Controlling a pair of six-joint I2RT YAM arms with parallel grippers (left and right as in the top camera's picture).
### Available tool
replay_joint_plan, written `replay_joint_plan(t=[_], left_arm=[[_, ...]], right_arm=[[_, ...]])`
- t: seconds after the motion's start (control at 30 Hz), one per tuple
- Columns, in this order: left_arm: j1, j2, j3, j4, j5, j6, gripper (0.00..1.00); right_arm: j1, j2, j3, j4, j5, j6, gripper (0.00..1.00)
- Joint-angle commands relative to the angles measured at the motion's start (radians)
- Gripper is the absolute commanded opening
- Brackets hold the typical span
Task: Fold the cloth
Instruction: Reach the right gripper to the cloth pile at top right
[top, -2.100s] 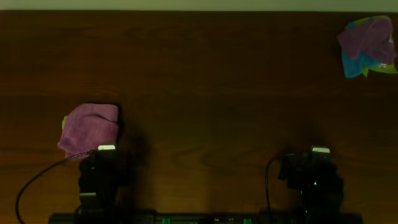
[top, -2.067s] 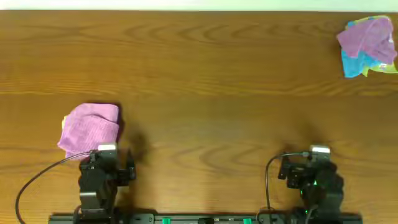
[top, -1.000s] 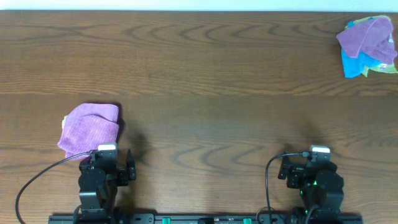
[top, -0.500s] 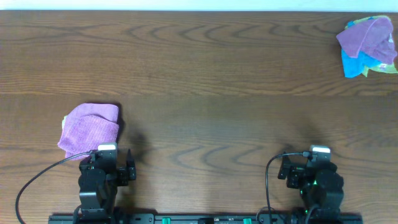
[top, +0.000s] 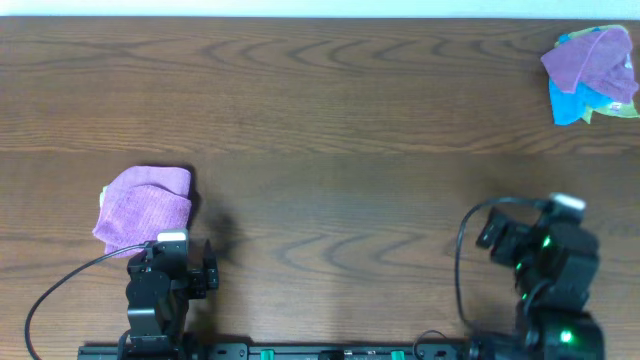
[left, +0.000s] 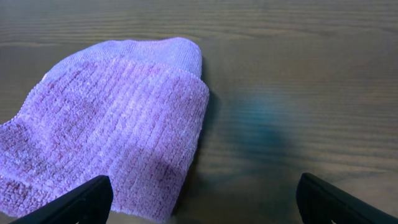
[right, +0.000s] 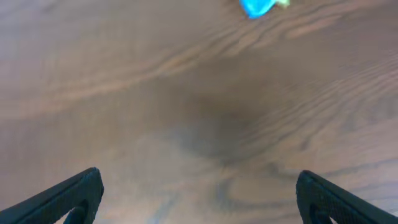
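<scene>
A purple cloth (top: 146, 207) lies folded over on itself on the wooden table (top: 330, 120) at the left. It fills the left of the left wrist view (left: 112, 118). My left gripper (top: 170, 262) sits just behind its near edge, open and empty (left: 199, 199). A second purple cloth (top: 590, 58) lies crumpled on a pile at the far right corner. My right gripper (top: 545, 235) is open and empty over bare wood (right: 199, 193), well short of that pile.
Under the far purple cloth lie a bright blue cloth (top: 570, 103) and a yellow-green cloth (top: 608, 103). The blue one shows at the top edge of the right wrist view (right: 256, 6). The arm bases stand at the table's near edge.
My right arm has swung to the right and away from the near edge, towards the far right pile. The left arm and the folded purple cloth have not moved.
</scene>
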Motion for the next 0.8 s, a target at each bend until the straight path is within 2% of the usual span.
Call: replay_joint_plan(t=[0.0,0.5,0.77], left_arm=[[0.006,-0.007,-0.010,-0.003,-0.017,0.006,0.95],[0.006,-0.007,-0.010,-0.003,-0.017,0.006,0.95],[0.006,-0.007,-0.010,-0.003,-0.017,0.006,0.95]], right_arm=[[-0.029,0.116,0.106,0.010,0.014,0.050,0.99],[-0.158,0.724,0.606,-0.060,0.008,0.095,0.99],[-0.241,0.929,0.827,-0.052,-0.006,0.090,0.99]])
